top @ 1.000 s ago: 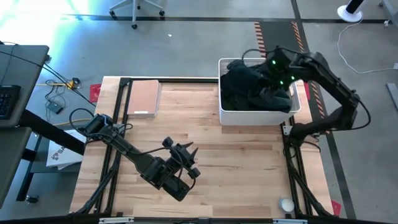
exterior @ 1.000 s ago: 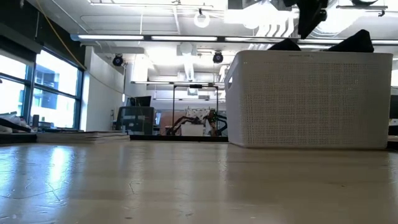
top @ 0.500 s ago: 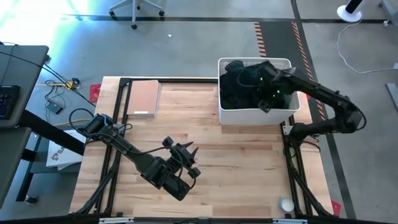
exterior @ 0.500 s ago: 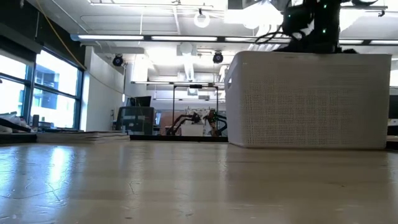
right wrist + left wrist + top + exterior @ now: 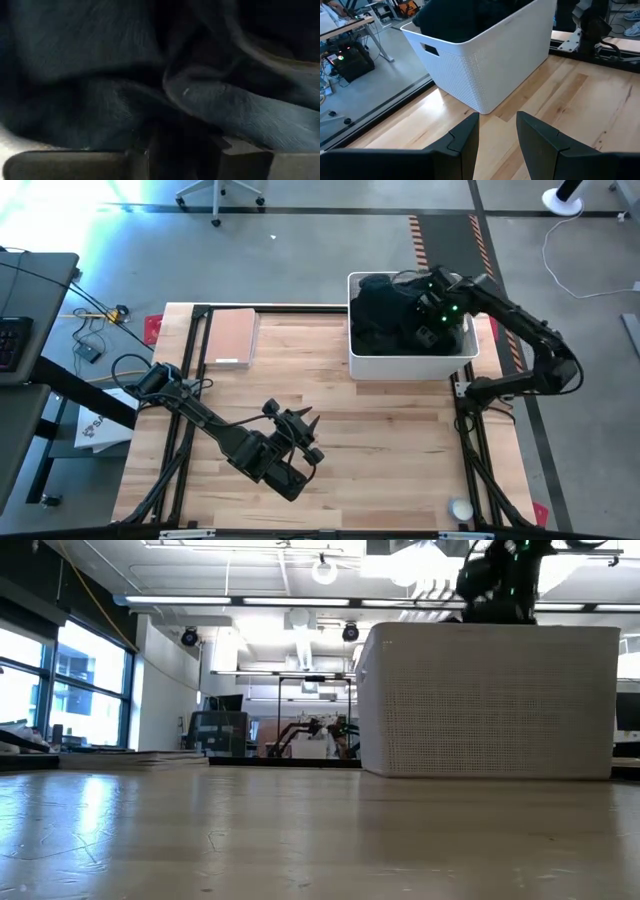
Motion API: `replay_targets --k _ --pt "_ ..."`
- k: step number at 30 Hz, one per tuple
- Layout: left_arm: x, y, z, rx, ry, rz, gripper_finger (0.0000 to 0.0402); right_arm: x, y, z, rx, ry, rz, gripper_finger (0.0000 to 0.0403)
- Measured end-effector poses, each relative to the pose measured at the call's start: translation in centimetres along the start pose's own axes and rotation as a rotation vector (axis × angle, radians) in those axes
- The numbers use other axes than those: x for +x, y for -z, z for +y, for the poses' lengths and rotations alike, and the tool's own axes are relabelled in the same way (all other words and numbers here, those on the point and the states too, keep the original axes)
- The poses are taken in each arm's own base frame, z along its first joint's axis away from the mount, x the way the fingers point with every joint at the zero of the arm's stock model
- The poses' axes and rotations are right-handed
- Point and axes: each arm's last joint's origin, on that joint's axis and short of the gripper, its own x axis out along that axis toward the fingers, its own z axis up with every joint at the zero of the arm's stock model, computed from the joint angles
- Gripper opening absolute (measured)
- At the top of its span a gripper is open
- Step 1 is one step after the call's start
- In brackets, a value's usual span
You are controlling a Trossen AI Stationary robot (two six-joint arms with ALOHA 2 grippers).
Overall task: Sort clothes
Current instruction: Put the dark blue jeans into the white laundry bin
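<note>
A heap of dark clothes (image 5: 380, 315) fills the white lattice basket (image 5: 412, 368) at the table's far right. My right gripper (image 5: 425, 328) reaches down into the basket among the clothes. In its wrist view its fingers (image 5: 140, 146) stand apart with dark fabric (image 5: 220, 100) filling the picture. In the low view only the arm (image 5: 500, 580) shows above the basket wall (image 5: 485, 700). My left gripper (image 5: 303, 435) waits open and empty over the table's near middle, facing the basket (image 5: 485, 55). My right gripper comes from above, slanting down into the heap of dark clothes. Its open fingers (image 5: 220, 145) are sunk in the dark folds (image 5: 180, 125), and fabric lies between them. Which garment it is and how many layers cannot be told.
A flat tan board (image 5: 232, 337) lies at the table's far left. A small white round thing (image 5: 460, 508) sits at the near right corner. Bare wood lies between my left gripper and the basket.
My right gripper has come down from above the basket's far right rim into the clothes. The basket has slid a little toward the table's left.
</note>
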Motion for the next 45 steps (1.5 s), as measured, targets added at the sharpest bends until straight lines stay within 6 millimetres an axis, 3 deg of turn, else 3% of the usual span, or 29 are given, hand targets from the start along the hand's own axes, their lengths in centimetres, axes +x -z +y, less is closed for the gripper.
replay_targets --k 8,11,14,18,22,26,30,32,36,40,45 --pt "0.1 0.0 0.0 -0.003 -0.002 0.0 0.0129 -7.3 -1.3 0.8 -0.021 -0.025 -0.286 0.0087" --pt "0.2 -0.1 0.0 -0.004 -0.005 0.001 0.0129 -8.4 -2.5 1.0 -0.07 -0.084 -0.436 0.0087" --pt "0.3 -0.1 0.1 -0.005 -0.008 0.002 0.0129 -8.0 -4.0 0.8 -0.079 -0.081 -0.552 0.0087" --pt "0.5 -0.1 0.1 -0.006 -0.011 0.003 0.0129 -4.0 -5.8 0.5 -0.055 -0.087 -0.495 0.0087" --pt "0.5 -0.1 0.1 -0.007 -0.011 0.003 0.0129 3.0 -6.2 0.2 -0.058 -0.107 -0.274 0.0087" --pt "0.5 -0.1 0.1 -0.007 -0.01 0.003 0.0129 9.6 -5.0 -0.1 -0.091 -0.096 -0.109 0.0087" --pt "0.5 -0.1 0.1 -0.009 -0.007 0.007 0.0129 11.4 -4.3 -0.4 -0.124 -0.097 -0.079 0.0087" --pt "0.5 -0.2 0.1 -0.012 -0.006 0.007 0.0129 10.2 -4.3 -0.4 -0.12 -0.099 -0.077 0.0087" --pt "0.5 -0.1 0.1 -0.012 -0.005 0.008 0.0129 4.9 -4.3 0.3 -0.113 -0.101 -0.138 0.0087" --pt "0.5 -0.2 0.0 -0.021 -0.001 0.007 0.0129 -2.1 -3.3 1.5 -0.167 -0.098 -0.36 0.0087" --pt "0.5 -0.2 0.0 -0.026 0.0 0.006 0.0129 -7.3 -1.8 2.2 -0.252 -0.14 -0.725 0.0087"
